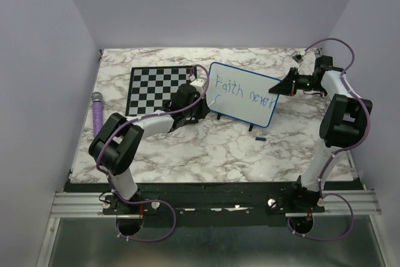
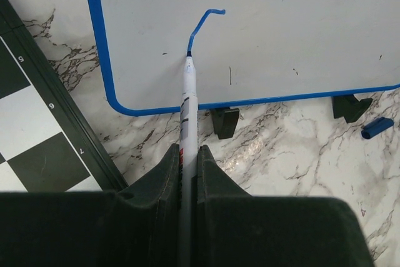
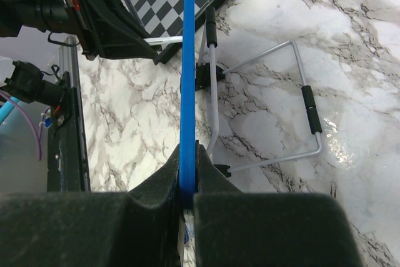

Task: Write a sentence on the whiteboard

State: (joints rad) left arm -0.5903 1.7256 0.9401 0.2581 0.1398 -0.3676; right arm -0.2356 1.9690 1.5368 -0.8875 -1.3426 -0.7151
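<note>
The whiteboard [image 1: 245, 99], white with a blue frame, stands tilted at the table's middle back. Its sentence [image 1: 242, 90] reads "Faith never" in blue on one line. Below it is a short curved blue stroke [image 2: 205, 19]. My left gripper [image 1: 201, 103] [image 2: 187, 154] is shut on a white marker [image 2: 187, 101], whose tip touches the board [image 2: 281, 35] at the stroke's lower end. My right gripper [image 1: 289, 85] [image 3: 187, 154] is shut on the board's blue edge [image 3: 187, 42] at its right side. The board's wire stand [image 3: 275, 92] shows behind it.
A black-and-white chessboard [image 1: 159, 89] [image 2: 25, 136] lies left of the whiteboard, close to my left arm. A purple cylinder [image 1: 98, 114] lies near the table's left edge. The blue marker cap [image 1: 260, 137] [image 2: 377, 127] lies in front of the board's right foot. Walls close in both sides.
</note>
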